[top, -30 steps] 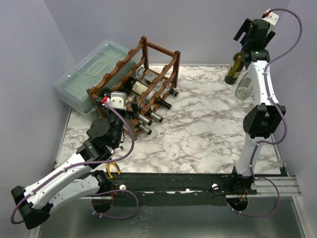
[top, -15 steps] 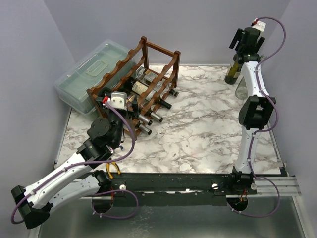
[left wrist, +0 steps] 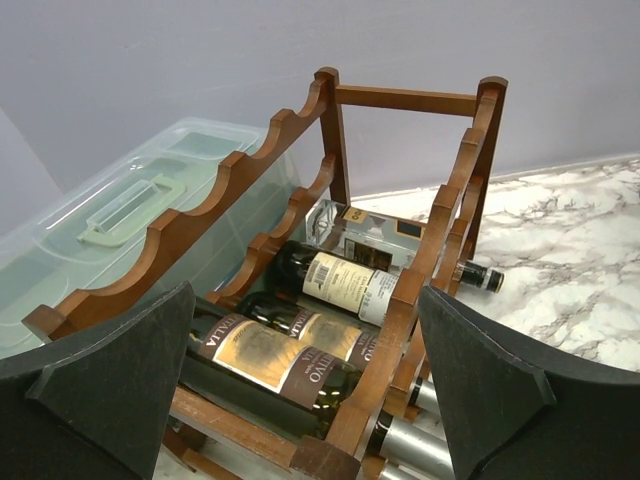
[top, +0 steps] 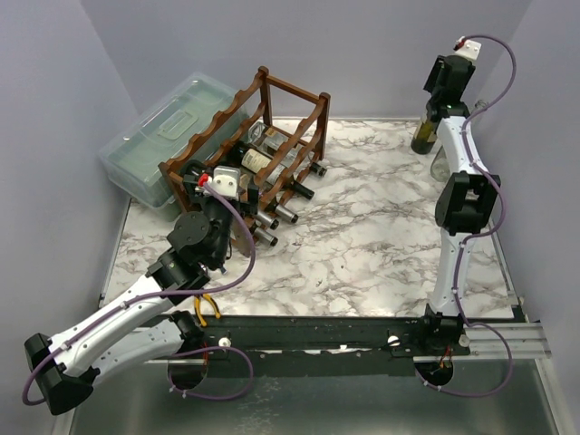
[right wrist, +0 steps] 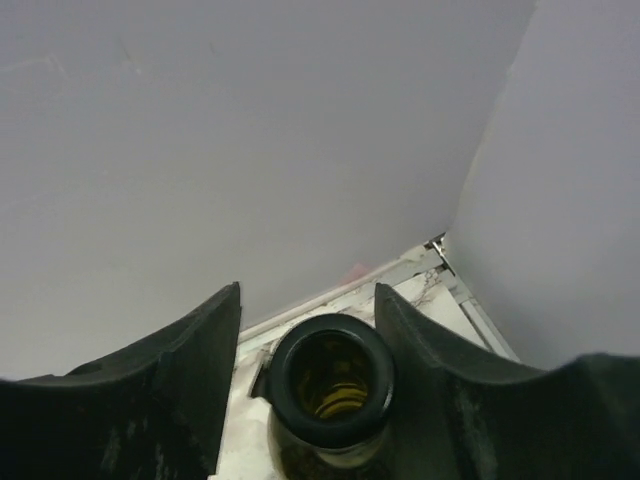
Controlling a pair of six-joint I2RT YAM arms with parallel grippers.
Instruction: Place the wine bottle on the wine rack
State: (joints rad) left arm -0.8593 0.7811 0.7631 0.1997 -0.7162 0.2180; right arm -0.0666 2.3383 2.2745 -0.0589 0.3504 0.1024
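Note:
The wine bottle (top: 426,127), dark olive green, stands upright at the table's far right corner; the right wrist view looks down into its open mouth (right wrist: 332,378). My right gripper (top: 446,80) (right wrist: 308,300) points nearly level at it, jaws narrowed round the bottle top: the right finger (right wrist: 440,380) sits against the rim and a slit remains beside the left finger (right wrist: 170,380). The wine rack (top: 272,136) (left wrist: 440,230), dark brown with scalloped rails, stands at the far left with several bottles (left wrist: 340,285) lying in it. My left gripper (top: 234,192) (left wrist: 305,300) hangs open before the rack, holding nothing.
A translucent lidded plastic box (top: 163,127) (left wrist: 120,200) sits behind the rack at the far left. A clear glass bottle (top: 444,165) stands just in front of the wine bottle, under my right arm. Walls close in the back and the right side.
My right gripper has dropped over the bottle top and its jaws have narrowed round it. The left arm has shifted slightly toward the rack.

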